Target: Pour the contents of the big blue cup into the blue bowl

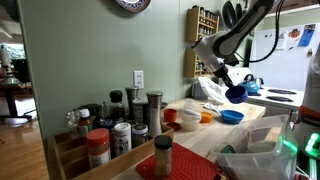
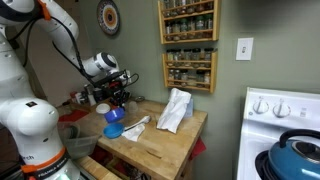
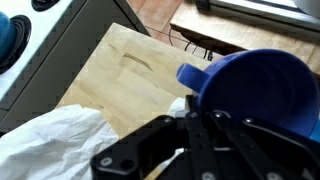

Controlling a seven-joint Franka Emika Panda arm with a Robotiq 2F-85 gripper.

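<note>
Big blue cup (image 1: 237, 94) clamped in tool (image 1: 226, 83), abv blue bowl (image 1: 231, 116); labels on spice jars (image 2: 190, 68) unreadable.

The arm (image 2: 27, 112) has that chunky Panda look: fat, rounded white shells with darker bands where the segments meet. A thin black cable (image 2: 65, 42) hangs loose along the outside of it, running toward the wrist, which is a pale grey rounded lump. The pincer (image 2: 114, 97) is all black. Up close in the wrist view, its fingers (image 3: 140, 148) are glossy linkage bars with small round pivots.
</note>
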